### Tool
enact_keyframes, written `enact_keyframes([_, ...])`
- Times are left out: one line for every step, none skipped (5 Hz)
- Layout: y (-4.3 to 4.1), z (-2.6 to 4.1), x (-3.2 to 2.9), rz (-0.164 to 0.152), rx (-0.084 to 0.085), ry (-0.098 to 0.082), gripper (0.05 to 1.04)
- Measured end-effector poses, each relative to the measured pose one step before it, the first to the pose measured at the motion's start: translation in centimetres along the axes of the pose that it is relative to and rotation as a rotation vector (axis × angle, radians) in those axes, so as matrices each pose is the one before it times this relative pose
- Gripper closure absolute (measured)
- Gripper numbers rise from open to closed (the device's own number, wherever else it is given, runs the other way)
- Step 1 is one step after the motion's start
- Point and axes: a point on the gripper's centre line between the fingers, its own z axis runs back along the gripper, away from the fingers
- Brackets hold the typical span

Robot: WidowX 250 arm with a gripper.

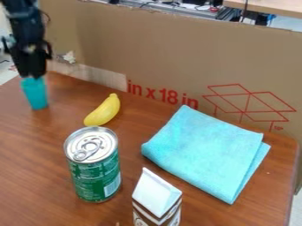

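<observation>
The gripper (31,76) hangs at the upper left, blurred, directly above a teal cup-like object (35,93) and touching or overlapping its top. That object is narrow and leans slightly; whether it rests on the table or is held cannot be told. To its right lies a yellow toy banana (103,110), set at a slant. A green can (96,181) with a silver top stands upright in front of the banana. A folded turquoise cloth (206,152) lies flat on the right.
A small brown-and-white carton (156,198) stands at the front, right of the can. The brown wooden table (29,167) is bordered at the back by a tall cardboard wall (177,48) with red print and a drawn box.
</observation>
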Motion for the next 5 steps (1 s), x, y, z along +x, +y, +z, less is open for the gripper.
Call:
enact_keyframes([-1.083, 4.128, -0.564, 0.0648, 0.1278, -0.0069, 0.221])
enact_keyframes([-2.118, 2.794, -2.169, -0.0149, 0.0434, 0.0216, 0.069])
enact_keyframes([-3.095, 1.702, -3.898, -0.0384, -0.04, 0.0521, 0.073])
enact_keyframes([-4.729, 1.138, -3.145, -0.0971, -0.0063, -0.0146, 0.073])
enact_keyframes([-4.395, 0.087, -3.092, -0.0795, 0.0113, -0.0117, 0.074])
